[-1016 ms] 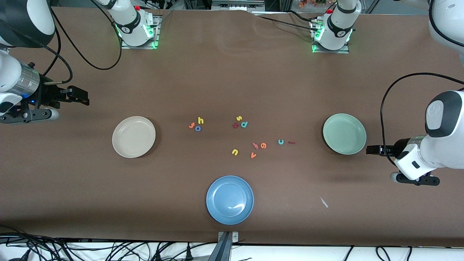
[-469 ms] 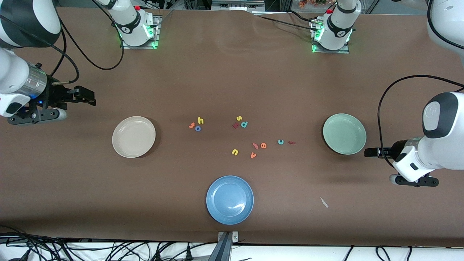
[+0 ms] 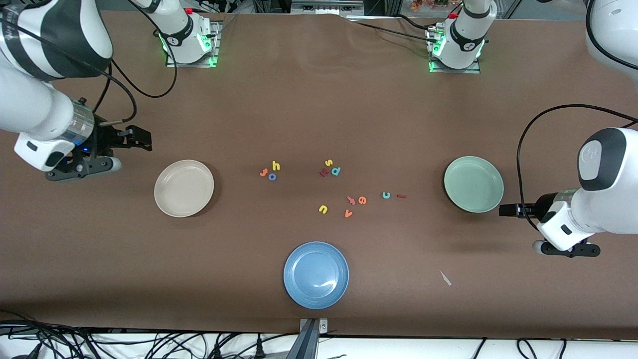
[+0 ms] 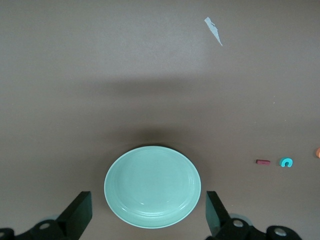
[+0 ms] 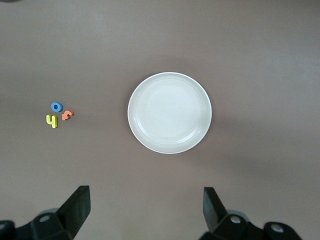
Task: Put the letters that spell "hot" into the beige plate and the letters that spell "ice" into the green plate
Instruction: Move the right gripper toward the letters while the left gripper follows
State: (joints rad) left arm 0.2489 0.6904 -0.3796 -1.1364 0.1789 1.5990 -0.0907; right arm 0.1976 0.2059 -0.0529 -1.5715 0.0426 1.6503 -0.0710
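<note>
Centrally, the yellow h [image 3: 275, 165], blue o [image 3: 272, 176] and orange t [image 3: 263, 172] cluster between the beige plate [image 3: 184, 188] and the teal c [image 3: 386, 195], red i [image 3: 400, 196] and orange e [image 3: 362, 200]. Right gripper [image 3: 142, 140], fingers spread, hovers near the beige plate's rim; left gripper [image 3: 507, 210], fingers spread, beside the green plate [image 3: 473, 184].

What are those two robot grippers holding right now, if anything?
Nothing. The left gripper is open beside the round pale green plate; the right gripper is open near the round beige plate.
</note>
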